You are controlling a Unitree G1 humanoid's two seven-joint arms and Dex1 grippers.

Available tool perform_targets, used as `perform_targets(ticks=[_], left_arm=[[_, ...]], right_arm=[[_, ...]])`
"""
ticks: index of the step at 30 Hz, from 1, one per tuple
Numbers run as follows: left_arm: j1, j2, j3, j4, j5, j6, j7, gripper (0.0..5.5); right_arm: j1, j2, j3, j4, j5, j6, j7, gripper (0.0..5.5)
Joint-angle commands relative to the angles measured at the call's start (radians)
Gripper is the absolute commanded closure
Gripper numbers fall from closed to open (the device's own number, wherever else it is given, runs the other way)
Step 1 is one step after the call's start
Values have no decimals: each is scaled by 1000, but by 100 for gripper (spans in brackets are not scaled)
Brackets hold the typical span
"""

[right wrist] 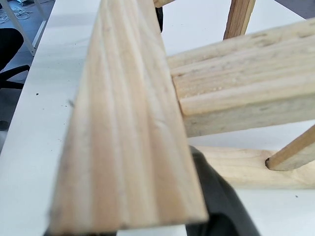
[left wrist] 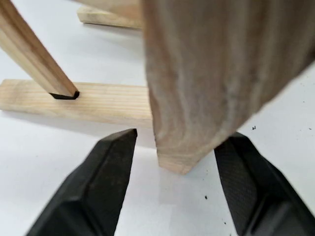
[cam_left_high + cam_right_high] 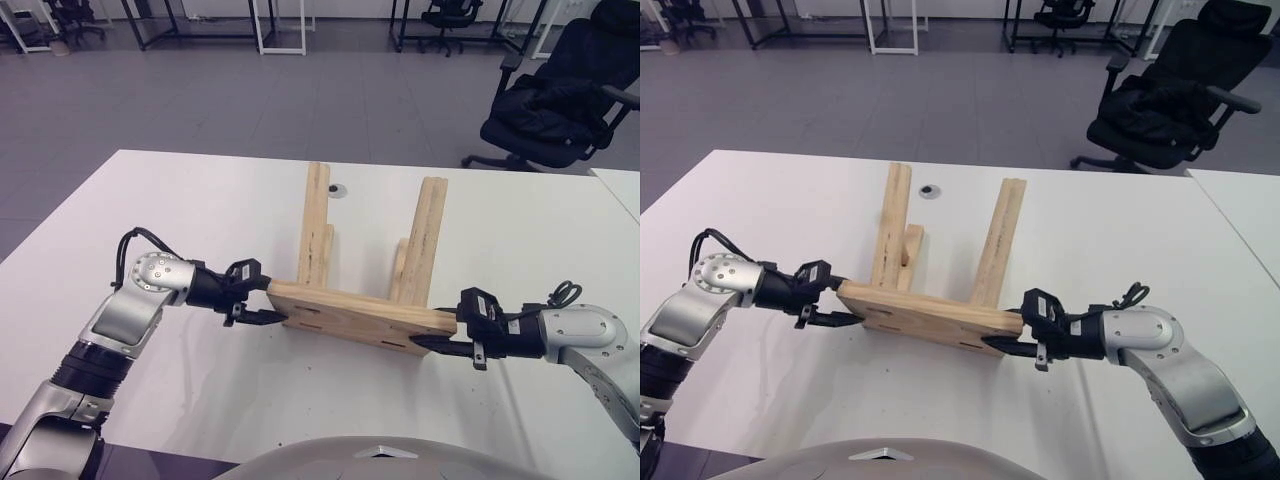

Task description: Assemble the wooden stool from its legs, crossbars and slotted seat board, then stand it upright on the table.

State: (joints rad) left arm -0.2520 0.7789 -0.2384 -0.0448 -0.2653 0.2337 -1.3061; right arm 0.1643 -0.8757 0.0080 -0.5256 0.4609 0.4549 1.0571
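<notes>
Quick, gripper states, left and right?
Left gripper: open, straddling one end of the seat board.
Right gripper: at the seat board's other end; open or closed cannot be told.

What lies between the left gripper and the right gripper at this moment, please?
The slotted seat board spans the stretch from the left gripper to the right gripper, its legs pointing away from the robot, as both eye views show.
</notes>
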Motion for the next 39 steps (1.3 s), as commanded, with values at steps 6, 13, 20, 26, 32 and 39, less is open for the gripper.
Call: perform_targets(ticks=[6, 13, 20, 26, 32, 39], left_arm=[[8, 31, 14, -47, -38, 18, -71, 395], [-5, 13, 54, -153, -81, 15, -61, 400], [-128, 162, 376, -482, -674, 442, -6, 399], [-799, 158, 343, 170, -1122, 1136, 70, 404], [-1056, 141, 189, 578, -1143, 1378, 47, 416], [-994, 228, -195, 622, -1401, 1381, -37, 416]], right_arm=[[-41, -23, 22, 66, -44, -32, 25, 407], [-106, 2, -83, 22, 122, 43, 24, 407], [-390, -369, -452, -4, 987, 420, 41, 407], [-1166, -396, 88, 618, 1338, 1049, 140, 416], [-1580, -268, 604, 1012, 1464, 1160, 241, 417], [-1567, -347, 964, 896, 1511, 1160, 555, 417]])
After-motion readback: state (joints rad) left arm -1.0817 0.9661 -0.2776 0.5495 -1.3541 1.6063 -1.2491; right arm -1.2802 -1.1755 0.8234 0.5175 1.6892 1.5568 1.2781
